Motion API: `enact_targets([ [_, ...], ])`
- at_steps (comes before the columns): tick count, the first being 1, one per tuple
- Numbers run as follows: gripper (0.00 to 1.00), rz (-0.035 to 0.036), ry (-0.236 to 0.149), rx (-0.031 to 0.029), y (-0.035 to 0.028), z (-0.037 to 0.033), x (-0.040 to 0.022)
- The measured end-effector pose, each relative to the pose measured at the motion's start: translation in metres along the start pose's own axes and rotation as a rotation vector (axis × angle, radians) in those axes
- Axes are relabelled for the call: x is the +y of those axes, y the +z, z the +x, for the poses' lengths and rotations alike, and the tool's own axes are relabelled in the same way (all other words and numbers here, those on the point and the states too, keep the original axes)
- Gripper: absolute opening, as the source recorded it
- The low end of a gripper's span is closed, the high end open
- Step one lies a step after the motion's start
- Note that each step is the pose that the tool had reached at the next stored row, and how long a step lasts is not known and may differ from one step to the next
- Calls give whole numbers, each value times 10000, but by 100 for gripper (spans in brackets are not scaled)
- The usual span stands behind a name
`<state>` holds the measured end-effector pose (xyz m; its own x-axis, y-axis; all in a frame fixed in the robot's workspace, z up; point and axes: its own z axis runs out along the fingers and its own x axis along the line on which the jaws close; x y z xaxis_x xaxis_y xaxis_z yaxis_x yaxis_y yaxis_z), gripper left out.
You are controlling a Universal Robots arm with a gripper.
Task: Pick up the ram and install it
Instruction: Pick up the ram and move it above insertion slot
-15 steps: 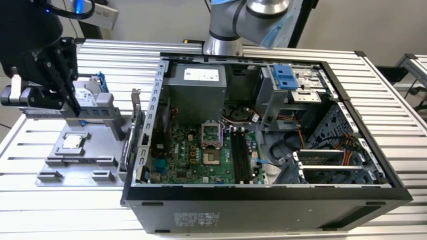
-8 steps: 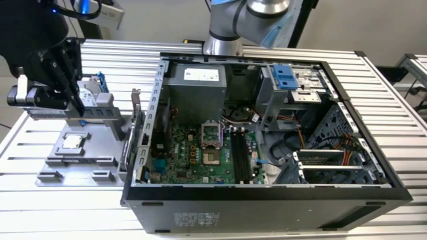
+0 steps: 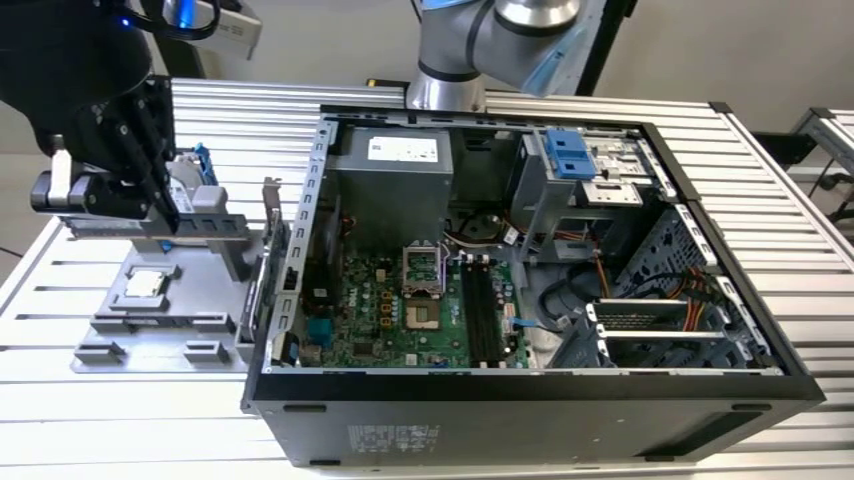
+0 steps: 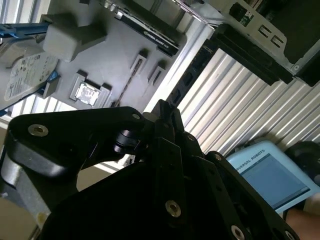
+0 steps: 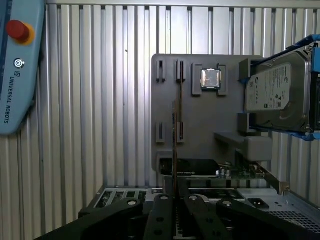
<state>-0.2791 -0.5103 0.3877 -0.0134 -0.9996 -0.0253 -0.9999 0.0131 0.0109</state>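
I see the ram (image 5: 174,150) edge-on in the first wrist view, as 1 thin line that runs down into the gripper (image 5: 176,206). The 2 fingers (image 5: 162,212) stand narrow, 1 on each side of the ram, and they hold it. Behind the ram is the gray holder tray (image 5: 200,130). On this tray I see the square processor chip (image 5: 210,78) and, near it, the hard drive (image 5: 272,92) in a blue frame. In the exterior view the tray sits on the ribbed table (image 3: 801,200), at the exterior view's left of the open computer case (image 3: 534,392). The green motherboard (image 3: 387,310) lies uncovered inside the case.
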Motion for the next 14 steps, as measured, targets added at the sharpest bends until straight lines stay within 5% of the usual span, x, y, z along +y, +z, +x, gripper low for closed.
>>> enact_targets([
  [8,0,0,-1,-1,-1,-3,-79],
  [14,0,0,0,1,-1,-5,-84],
])
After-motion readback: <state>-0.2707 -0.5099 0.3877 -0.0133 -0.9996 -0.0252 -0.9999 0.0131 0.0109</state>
